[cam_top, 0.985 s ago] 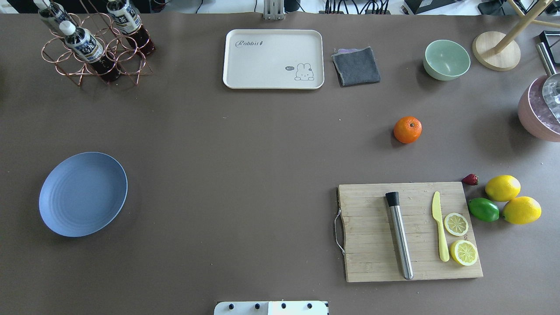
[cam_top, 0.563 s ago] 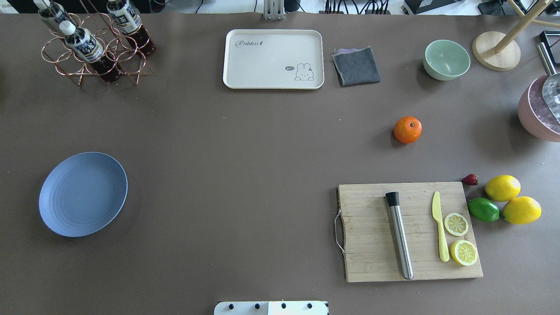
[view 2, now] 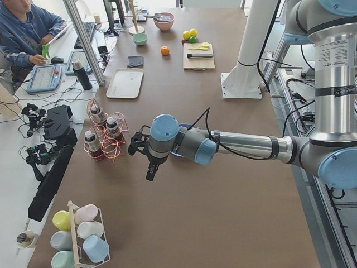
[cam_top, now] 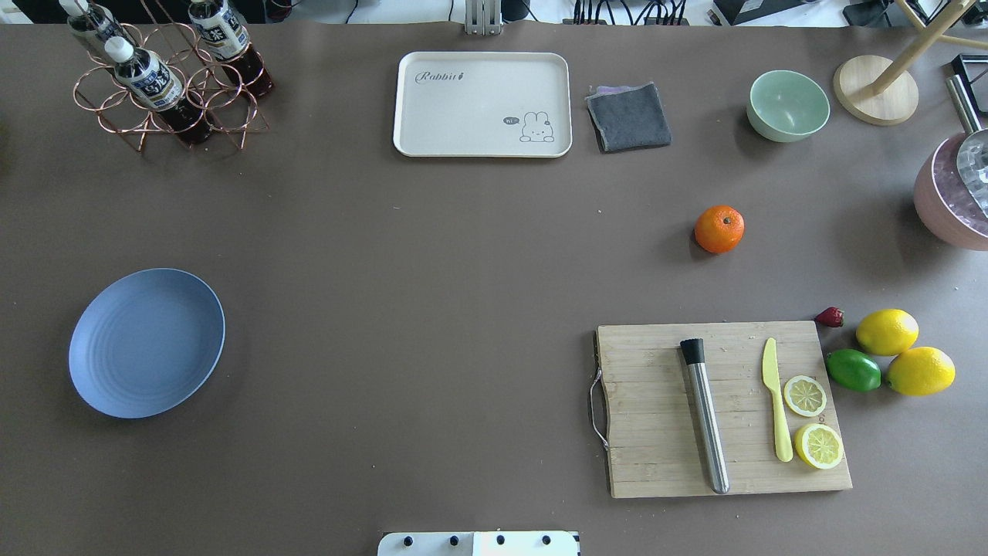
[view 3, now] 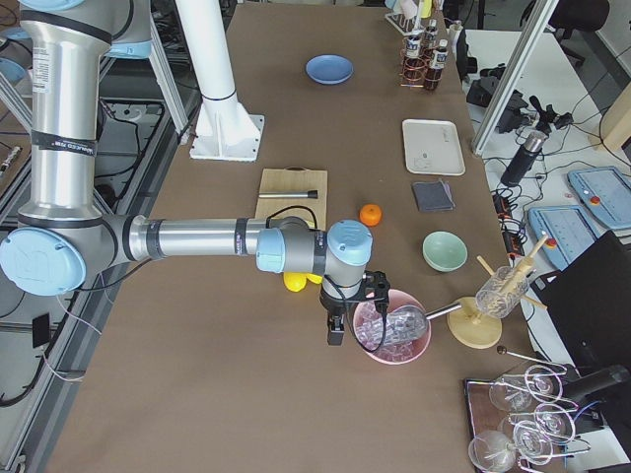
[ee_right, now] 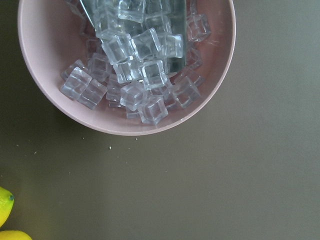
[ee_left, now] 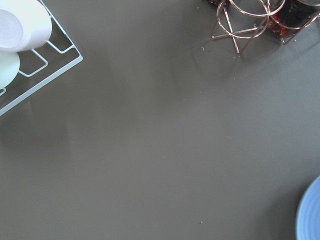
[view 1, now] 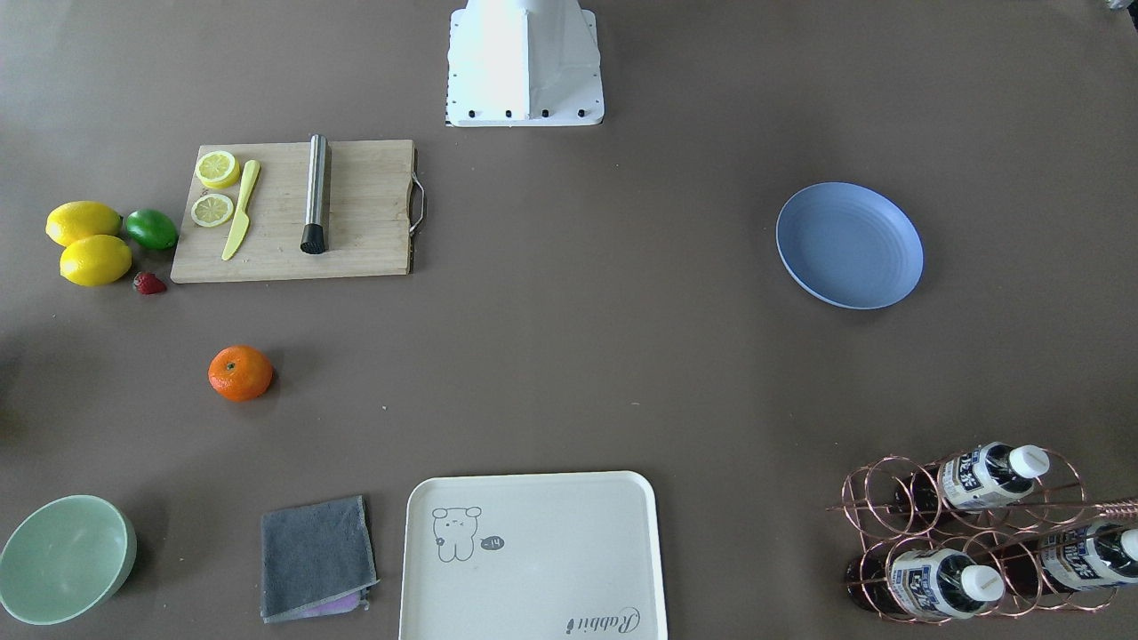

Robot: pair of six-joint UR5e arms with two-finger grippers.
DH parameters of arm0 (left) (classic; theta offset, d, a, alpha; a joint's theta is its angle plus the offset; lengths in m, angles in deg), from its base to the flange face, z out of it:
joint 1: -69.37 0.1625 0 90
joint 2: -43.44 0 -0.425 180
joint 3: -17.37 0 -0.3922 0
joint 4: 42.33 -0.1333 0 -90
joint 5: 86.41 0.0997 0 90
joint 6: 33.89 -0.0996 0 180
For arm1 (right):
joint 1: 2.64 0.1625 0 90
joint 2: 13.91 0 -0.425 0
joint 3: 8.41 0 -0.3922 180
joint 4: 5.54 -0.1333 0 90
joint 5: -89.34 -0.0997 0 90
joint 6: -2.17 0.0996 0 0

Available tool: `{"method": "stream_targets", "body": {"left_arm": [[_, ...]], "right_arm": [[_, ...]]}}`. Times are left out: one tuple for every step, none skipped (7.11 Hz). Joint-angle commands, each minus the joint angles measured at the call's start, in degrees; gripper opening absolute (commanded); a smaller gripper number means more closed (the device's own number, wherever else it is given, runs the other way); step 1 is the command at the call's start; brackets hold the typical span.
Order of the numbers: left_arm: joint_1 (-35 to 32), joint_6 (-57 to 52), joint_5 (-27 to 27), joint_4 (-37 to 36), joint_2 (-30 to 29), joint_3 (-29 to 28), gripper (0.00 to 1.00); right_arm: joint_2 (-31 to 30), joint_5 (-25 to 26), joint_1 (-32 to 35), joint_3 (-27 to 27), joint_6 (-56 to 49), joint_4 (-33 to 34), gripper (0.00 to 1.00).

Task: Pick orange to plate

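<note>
The orange [cam_top: 719, 229] sits alone on the brown table, right of centre and beyond the cutting board; it also shows in the front view [view 1: 240, 372] and the right side view [view 3: 370, 214]. The blue plate [cam_top: 147, 343] lies bare at the left, far from the orange, and its rim enters the left wrist view [ee_left: 310, 215]. My left gripper [view 2: 150, 174] hangs over the table near the bottle rack; whether it is open or shut, I cannot tell. My right gripper [view 3: 335, 335] hovers beside the pink ice bowl, and I cannot tell its state either.
A cutting board [cam_top: 725, 409] carries a muddler, a yellow knife and lemon slices. Two lemons [cam_top: 888, 332], a lime [cam_top: 853, 370] and a strawberry lie to its right. Cream tray [cam_top: 482, 104], grey cloth [cam_top: 629, 116], green bowl [cam_top: 787, 104], bottle rack [cam_top: 166, 85], ice bowl [ee_right: 45, 100].
</note>
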Motion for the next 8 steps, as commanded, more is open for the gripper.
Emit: {"method": "stream_targets", "body": {"left_arm": [[1.0, 1.5, -5.1, 3.0, -2.9, -1.8, 0.98], [2.2, 3.4, -5.3, 3.6, -6.7, -4.0, 0.98], [3.1, 6.3, -4.8, 3.9, -6.7, -4.0, 0.99], [6.3, 8.3, -3.8, 4.5, -6.5, -4.3, 0.99], [10.8, 14.4, 2.0, 5.5, -6.2, -4.0, 0.98], [15.9, 18.8, 4.3, 10.1, -4.8, -4.6, 0.98], [19.7, 23.5, 4.9, 16.6, -2.6, -5.8, 0.98], [23.2, 28.3, 6.2, 25.4, 0.0, -8.2, 0.97]], "right_arm": [[0.2, -0.1, -0.2, 0.0, 0.2, 0.0, 1.00], [0.6, -0.2, -0.2, 0.0, 0.0, -0.7, 1.00], [0.8, 0.4, -1.0, -0.3, 0.2, -7.7, 1.00], [0.5, 1.4, -1.2, -0.9, 2.4, -15.9, 1.00], [0.7, 1.0, -2.3, -0.5, 10.4, -16.8, 1.00], [0.9, 1.2, -4.6, 0.6, 14.8, -16.8, 1.00], [0.9, 1.0, -5.5, 0.8, 15.2, -16.9, 1.00], [1.0, 0.8, -6.6, 1.3, 15.2, -16.9, 1.00]]}}
